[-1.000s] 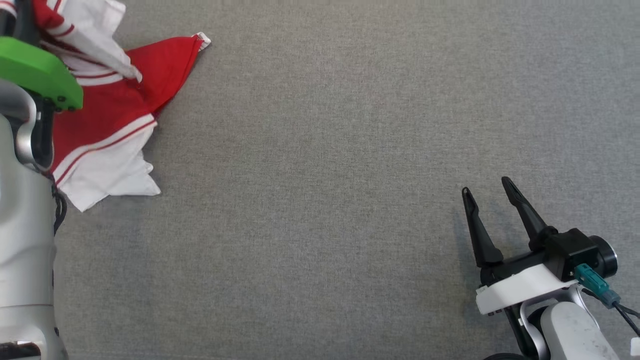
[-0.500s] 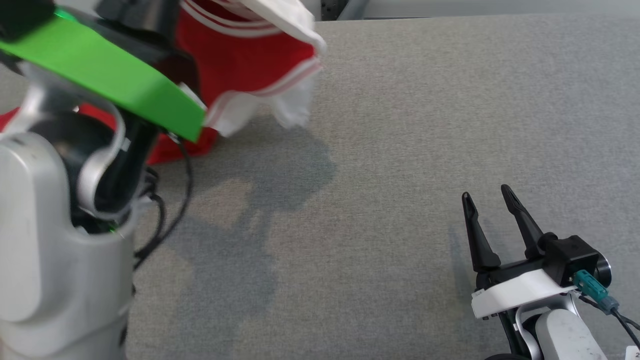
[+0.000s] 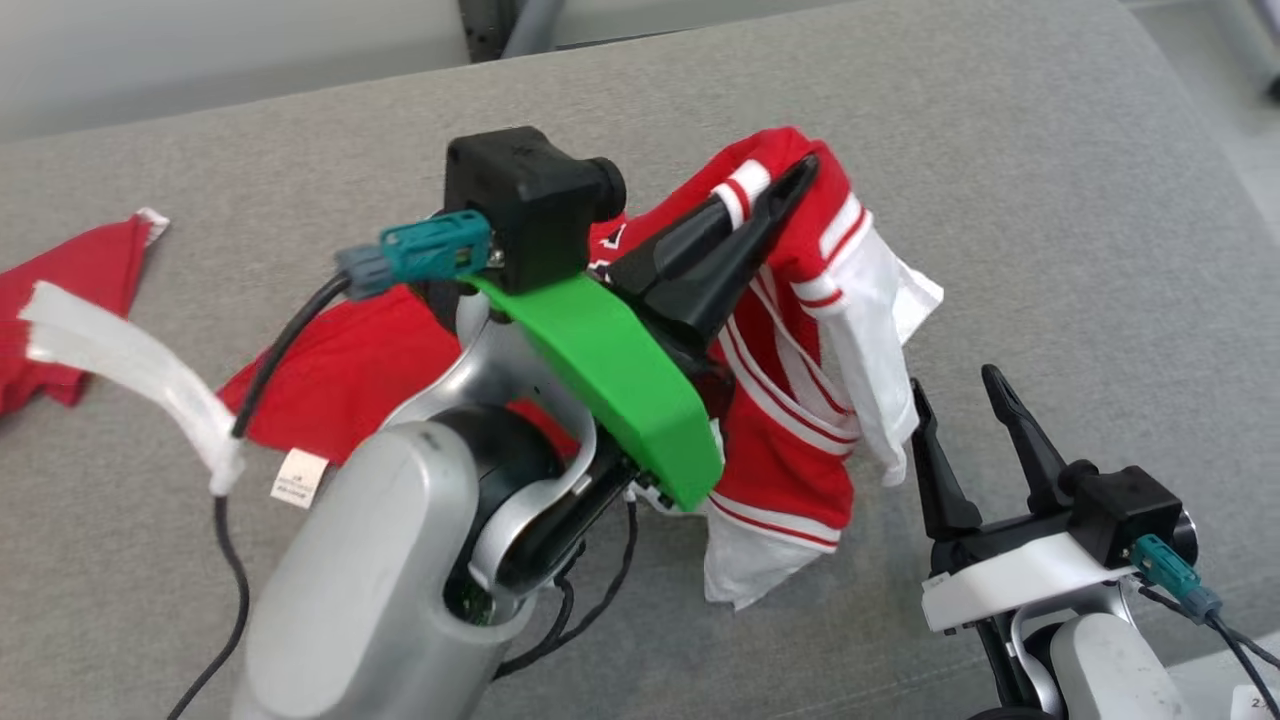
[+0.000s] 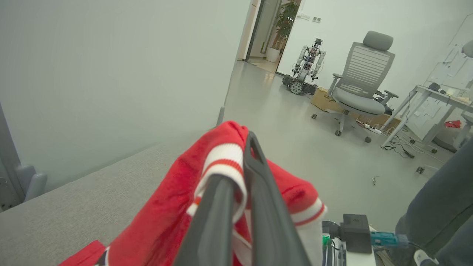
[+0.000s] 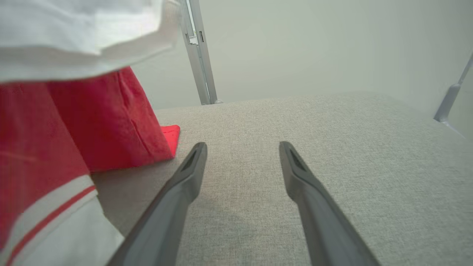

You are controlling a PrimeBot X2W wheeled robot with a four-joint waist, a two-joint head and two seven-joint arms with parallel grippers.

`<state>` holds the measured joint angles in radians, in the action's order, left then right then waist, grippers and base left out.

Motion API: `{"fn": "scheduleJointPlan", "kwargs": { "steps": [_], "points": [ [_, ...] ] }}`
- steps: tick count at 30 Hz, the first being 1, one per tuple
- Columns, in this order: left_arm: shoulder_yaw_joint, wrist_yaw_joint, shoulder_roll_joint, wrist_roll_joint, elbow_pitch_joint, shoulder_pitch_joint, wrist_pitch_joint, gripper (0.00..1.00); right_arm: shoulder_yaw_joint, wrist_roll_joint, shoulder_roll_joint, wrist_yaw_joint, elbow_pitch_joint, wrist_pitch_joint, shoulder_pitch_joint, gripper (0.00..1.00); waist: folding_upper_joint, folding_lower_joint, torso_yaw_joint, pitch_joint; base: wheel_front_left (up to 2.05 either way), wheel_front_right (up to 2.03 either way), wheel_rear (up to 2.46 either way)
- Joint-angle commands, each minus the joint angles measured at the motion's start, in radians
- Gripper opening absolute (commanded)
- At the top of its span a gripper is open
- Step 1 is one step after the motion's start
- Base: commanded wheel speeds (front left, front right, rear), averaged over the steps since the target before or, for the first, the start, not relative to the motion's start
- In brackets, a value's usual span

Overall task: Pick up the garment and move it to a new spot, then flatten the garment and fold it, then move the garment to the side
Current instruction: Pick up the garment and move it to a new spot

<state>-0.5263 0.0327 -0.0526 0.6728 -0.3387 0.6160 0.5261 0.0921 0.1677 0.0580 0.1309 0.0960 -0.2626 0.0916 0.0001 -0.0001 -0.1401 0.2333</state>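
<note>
Left gripper [image 3: 802, 170] was clamped on the red-and-white garment [image 3: 790, 450], part raised off the grey surface [image 3: 1050, 200]; right gripper [image 3: 952, 380] stood wide, empty.

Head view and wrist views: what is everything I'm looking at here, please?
garment: two, one red and white, held up mid-table, rest trailing to the left; one red, at the far left edge
table: one, grey fabric, under everything
office chair: one, grey, floor beyond
small wheeled robot: one, grey, near far doorway
cardboard box: one, brown, beside chair
left gripper: one, dark, shut on the garment
right gripper: one, dark, open, beside the hanging garment
</note>
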Motion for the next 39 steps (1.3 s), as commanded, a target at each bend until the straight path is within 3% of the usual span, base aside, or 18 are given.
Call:
{"fn": "scheduleJointPlan", "kwargs": {
  "steps": [1,9,13,14,15,16,23,30,31,34,39],
  "points": [
    [-0.010,-0.019,-0.004,-0.012,0.060,0.001,-0.031,0.00,0.004,0.009,-0.003,0.000,0.000,-0.004,0.017,1.00,-0.0001,0.0001,-0.104,0.027,0.00,0.00,0.00],
    [-0.089,-0.059,0.000,-0.050,0.516,0.102,-0.266,0.00,0.016,0.063,-0.007,0.000,0.006,-0.004,0.006,1.00,-0.0001,0.0001,-0.246,0.051,0.00,0.00,0.00],
    [-0.154,-0.025,-0.001,-0.047,0.728,0.152,-0.388,0.00,0.022,0.089,-0.007,0.000,0.005,-0.003,-0.003,1.00,-0.0001,0.0001,-0.281,0.057,0.00,0.00,0.00],
    [-0.173,-0.021,0.000,-0.050,0.772,0.162,-0.408,0.28,0.024,0.093,-0.008,0.000,0.005,-0.004,-0.005,1.00,-0.0001,0.0001,-0.284,0.057,0.00,0.00,0.00],
    [-0.195,-0.014,0.000,-0.046,0.813,0.166,-0.417,0.49,0.024,0.097,-0.008,0.000,0.005,-0.004,-0.008,1.00,-0.0001,0.0001,-0.286,0.056,0.00,0.00,0.00],
    [-0.217,-0.004,0.000,-0.030,0.842,0.167,-0.416,1.00,0.024,0.099,-0.007,0.000,0.005,-0.004,-0.012,1.00,-0.0001,0.0001,-0.287,0.055,0.00,0.00,0.00],
    [-0.307,-0.011,-0.001,-0.020,0.908,0.194,-0.394,1.00,0.004,0.075,-0.007,0.000,0.002,-0.004,-0.038,1.00,-0.0001,0.0001,-0.231,0.030,0.00,0.00,0.00],
    [-0.346,-0.025,-0.085,-0.052,0.770,0.110,-0.393,1.00,-0.021,0.027,-0.007,0.000,-0.009,-0.004,-0.067,1.00,-0.0001,0.0001,-0.161,-0.025,0.00,0.00,0.00],
    [-0.360,-0.042,-0.137,-0.075,0.687,0.057,-0.407,1.00,-0.030,0.010,-0.007,0.000,-0.018,-0.004,-0.076,1.00,-0.0001,0.0001,-0.140,-0.044,0.00,0.00,0.00],
    [-0.343,-0.111,-0.214,-0.091,0.558,-0.057,-0.450,1.00,-0.043,-0.023,-0.006,0.000,-0.038,-0.004,-0.096,1.00,-0.0001,0.0001,-0.112,-0.075,0.00,0.00,0.00],
    [-0.270,-0.243,-0.305,-0.089,0.386,-0.255,-0.586,1.00,-0.074,-0.056,-0.004,0.000,-0.082,-0.004,-0.133,1.00,-0.0001,0.0001,-0.054,-0.117,0.00,0.00,0.00]
  ]
}}
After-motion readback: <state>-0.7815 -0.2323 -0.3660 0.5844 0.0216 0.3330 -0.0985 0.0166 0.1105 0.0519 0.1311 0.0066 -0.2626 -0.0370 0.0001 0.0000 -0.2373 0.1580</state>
